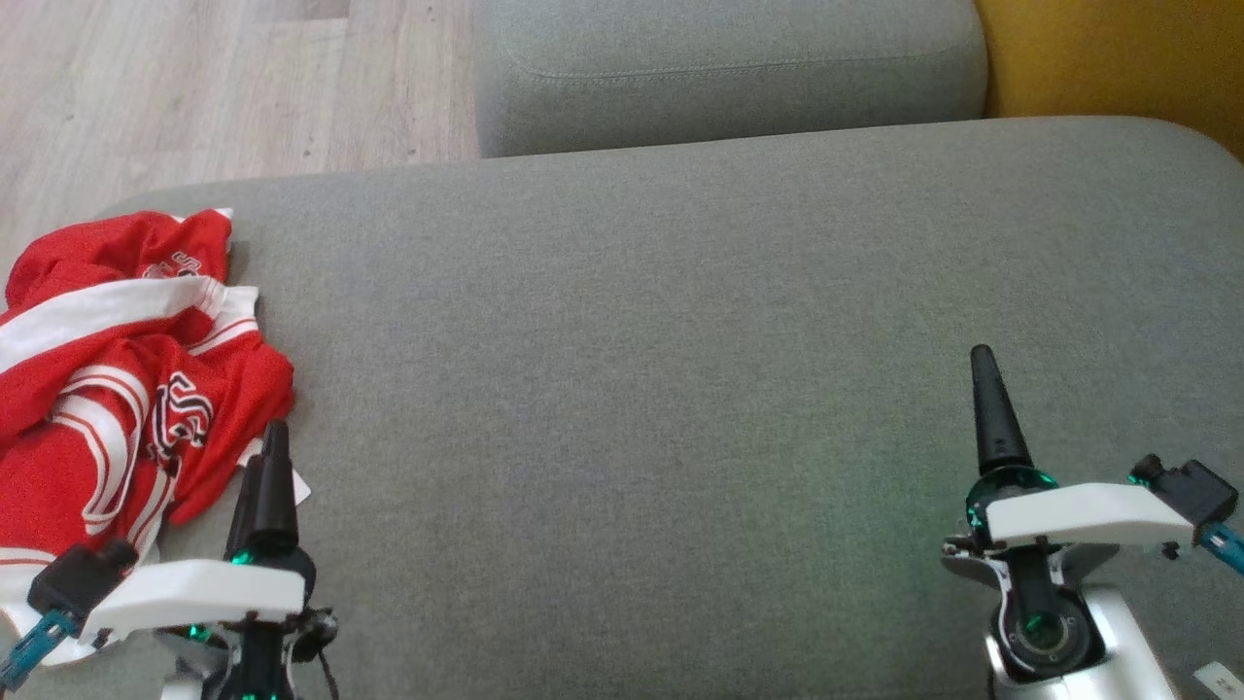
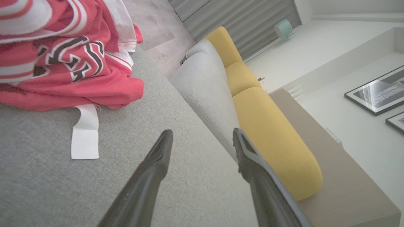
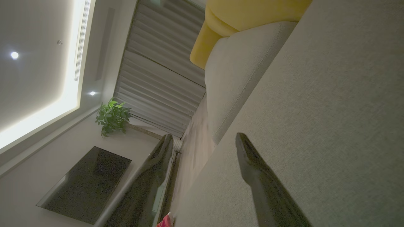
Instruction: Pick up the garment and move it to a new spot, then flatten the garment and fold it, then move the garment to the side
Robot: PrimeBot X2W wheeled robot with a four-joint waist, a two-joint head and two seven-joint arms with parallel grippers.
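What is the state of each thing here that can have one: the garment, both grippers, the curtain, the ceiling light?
garment: crumpled in a heap, not folded, at the left end of the grey seat.
left gripper: open, holding nothing.
right gripper: open, holding nothing.
curtain: drawn shut.
ceiling light: on.

Long tapered black fingers (image 1: 996,418), white wrist housings (image 1: 1088,513), blue connectors (image 1: 1225,546), green-lit joints (image 1: 1016,478), silver forearm (image 1: 1132,642)
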